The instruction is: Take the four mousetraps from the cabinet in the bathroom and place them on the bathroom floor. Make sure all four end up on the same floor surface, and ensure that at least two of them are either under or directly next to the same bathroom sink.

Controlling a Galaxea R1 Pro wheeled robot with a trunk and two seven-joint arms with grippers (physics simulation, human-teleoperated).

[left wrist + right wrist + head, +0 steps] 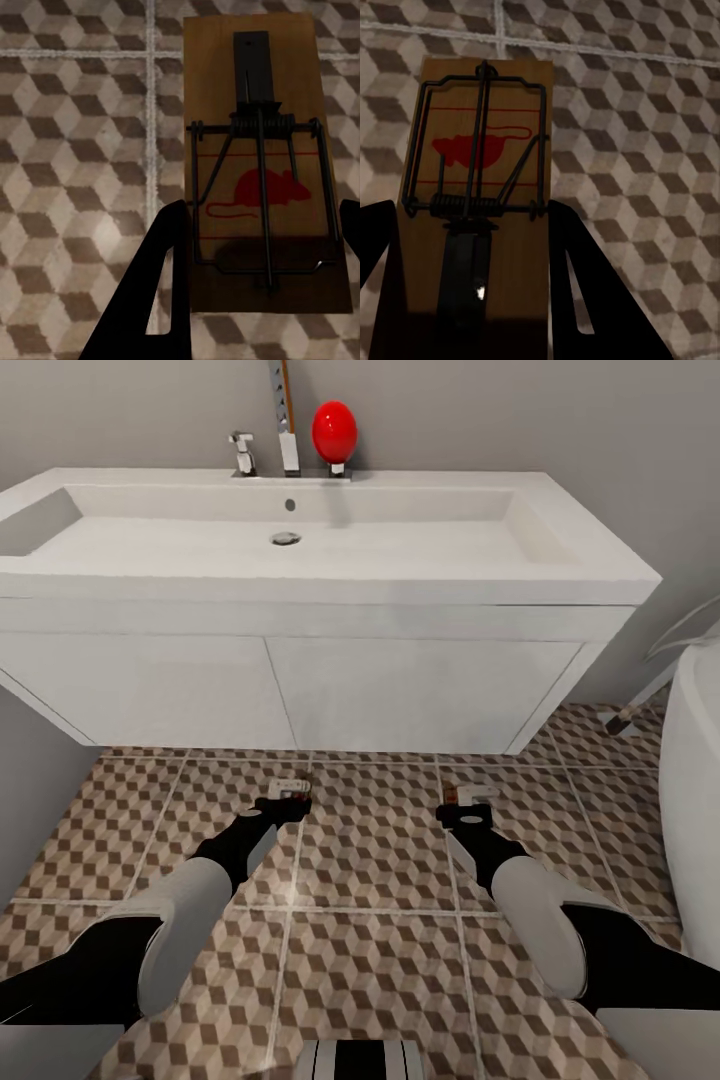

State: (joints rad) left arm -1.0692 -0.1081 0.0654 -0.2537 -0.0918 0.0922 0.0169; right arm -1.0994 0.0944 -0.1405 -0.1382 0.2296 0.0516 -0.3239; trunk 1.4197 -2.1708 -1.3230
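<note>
1. The left gripper point(287, 800) is clamped on a mousetrap point(259, 161), its fingers point(154, 289) pressed to the board's edges, low over the bathroom floor point(370, 870).
2. The right gripper point(467, 807) grips a second mousetrap point(480, 195) the same way.
3. The sink point(300, 550) stands just ahead of both grippers.

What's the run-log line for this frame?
left gripper: shut on mousetrap | right gripper: shut on second mousetrap | both low over bathroom floor | in front of sink
</note>
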